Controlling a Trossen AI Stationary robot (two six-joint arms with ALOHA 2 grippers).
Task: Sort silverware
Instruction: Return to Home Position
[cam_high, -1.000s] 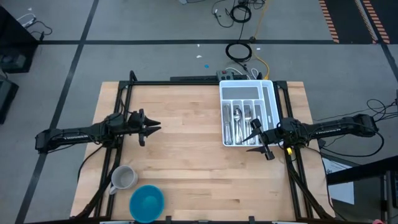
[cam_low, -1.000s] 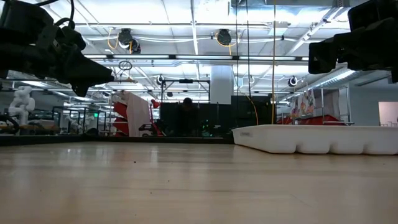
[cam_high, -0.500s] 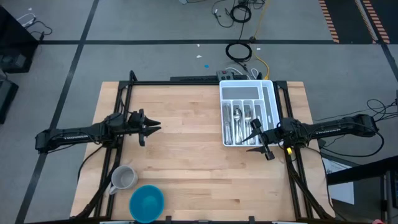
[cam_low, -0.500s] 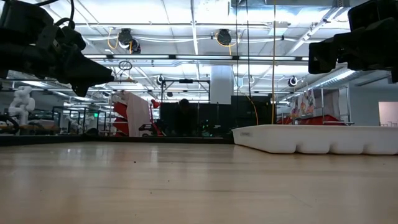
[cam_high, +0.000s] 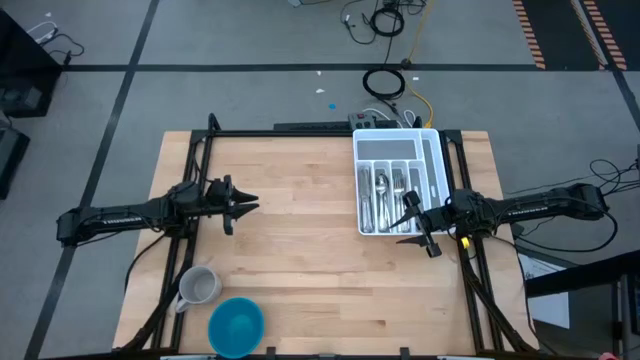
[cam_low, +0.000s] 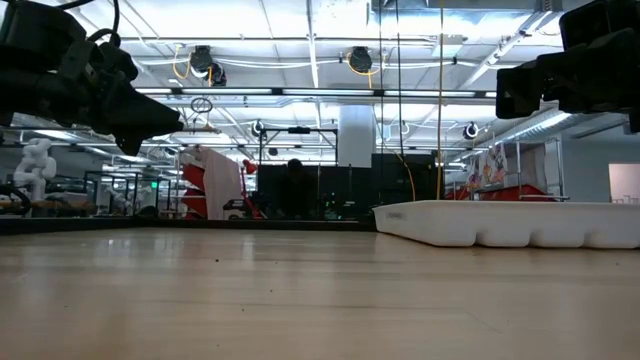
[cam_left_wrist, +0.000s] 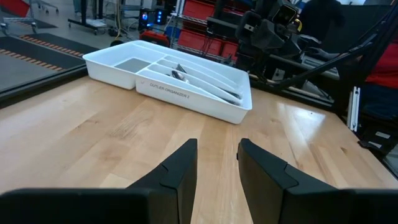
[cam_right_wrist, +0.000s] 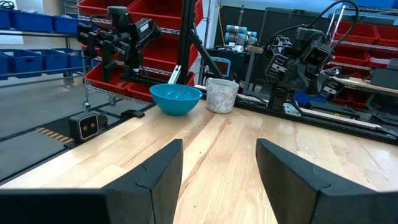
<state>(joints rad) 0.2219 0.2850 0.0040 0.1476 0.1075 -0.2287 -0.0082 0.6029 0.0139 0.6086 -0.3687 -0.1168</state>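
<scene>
The silverware (cam_high: 385, 196) lies in the lengthwise compartments of the white organiser tray (cam_high: 399, 179) at the table's far right; in the left wrist view several pieces (cam_left_wrist: 193, 78) show inside the tray (cam_left_wrist: 168, 82). My left gripper (cam_high: 252, 204) hovers open above the table's left half, pointing right, far from the tray. My right gripper (cam_high: 405, 216) hovers open just beside the tray's near right corner, pointing left. Both are empty, as their wrist views (cam_left_wrist: 217, 167) (cam_right_wrist: 219, 169) show.
A grey mug (cam_high: 199, 286) and a blue bowl (cam_high: 236, 325) stand near the table's near left corner, and show in the right wrist view as mug (cam_right_wrist: 222, 94) and bowl (cam_right_wrist: 175, 99). Bare wood (cam_high: 300, 250) spreads between the arms.
</scene>
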